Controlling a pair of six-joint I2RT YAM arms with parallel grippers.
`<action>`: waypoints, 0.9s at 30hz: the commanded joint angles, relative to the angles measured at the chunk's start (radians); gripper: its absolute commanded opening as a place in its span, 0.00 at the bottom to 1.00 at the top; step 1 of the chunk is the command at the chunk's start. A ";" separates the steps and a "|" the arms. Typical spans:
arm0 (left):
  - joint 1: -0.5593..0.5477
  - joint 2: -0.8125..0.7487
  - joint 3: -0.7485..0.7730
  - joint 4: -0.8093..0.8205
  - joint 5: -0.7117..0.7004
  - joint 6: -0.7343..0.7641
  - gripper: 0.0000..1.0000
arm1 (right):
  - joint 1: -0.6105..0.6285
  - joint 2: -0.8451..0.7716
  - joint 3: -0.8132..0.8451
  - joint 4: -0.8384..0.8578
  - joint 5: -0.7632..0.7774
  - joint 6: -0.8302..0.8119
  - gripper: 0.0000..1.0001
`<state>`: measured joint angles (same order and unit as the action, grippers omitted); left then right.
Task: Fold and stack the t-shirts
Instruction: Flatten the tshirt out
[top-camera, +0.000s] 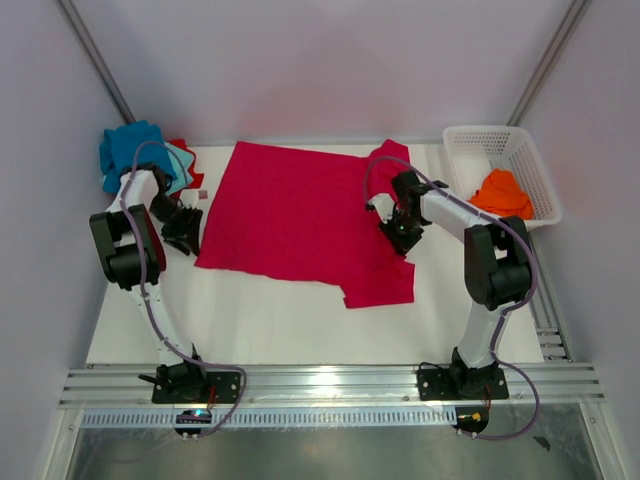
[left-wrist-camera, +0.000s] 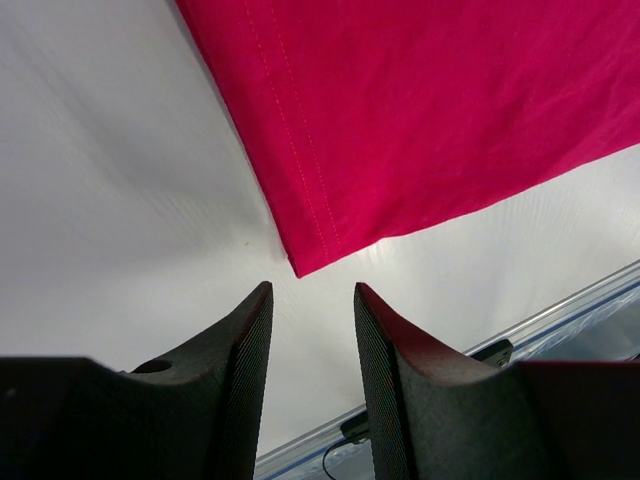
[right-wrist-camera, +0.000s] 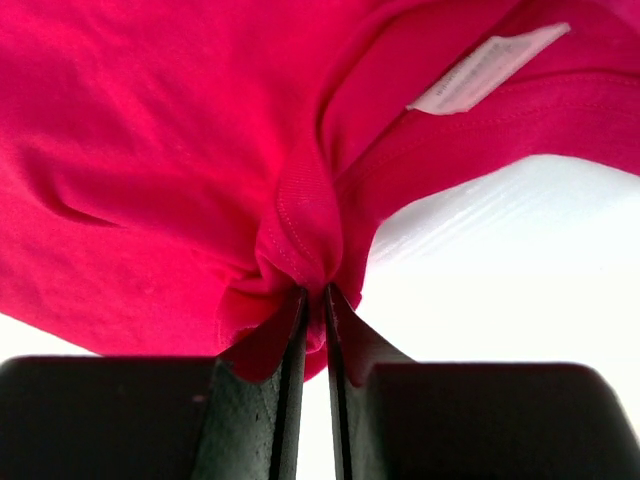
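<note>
A large crimson t-shirt (top-camera: 295, 215) lies spread across the middle of the white table. My right gripper (top-camera: 400, 236) is at its right edge, shut on a bunched fold of the crimson cloth (right-wrist-camera: 300, 240) near the collar; a white label (right-wrist-camera: 485, 68) shows just beyond. Off the shirt's near-left corner (left-wrist-camera: 300, 262), my left gripper (top-camera: 185, 238) stands open just short of it, with only bare table between its fingers (left-wrist-camera: 245, 350). A pile of blue and teal t-shirts (top-camera: 135, 155) with a red one (top-camera: 183, 148) sits at the back left. An orange t-shirt (top-camera: 502, 193) lies in the basket.
A white lattice basket (top-camera: 470, 140) stands at the back right, beyond the right arm. The table's metal front rail (top-camera: 330, 385) runs along the near edge by both arm bases. White table (top-camera: 270, 320) shows in front of the shirt.
</note>
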<state>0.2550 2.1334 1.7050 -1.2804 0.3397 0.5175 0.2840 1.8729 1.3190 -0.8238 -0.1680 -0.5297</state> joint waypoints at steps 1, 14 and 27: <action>0.001 0.023 0.015 -0.011 0.042 0.010 0.40 | 0.000 -0.017 0.020 0.023 0.091 0.020 0.15; 0.001 0.039 0.007 -0.010 0.059 0.012 0.39 | 0.000 -0.023 0.034 0.138 0.499 0.146 0.12; 0.001 0.054 0.011 -0.008 0.073 0.012 0.39 | -0.031 0.080 0.054 0.034 0.679 0.191 0.09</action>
<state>0.2550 2.1796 1.7050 -1.2804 0.3836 0.5171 0.2756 1.9114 1.3384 -0.7448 0.4400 -0.3725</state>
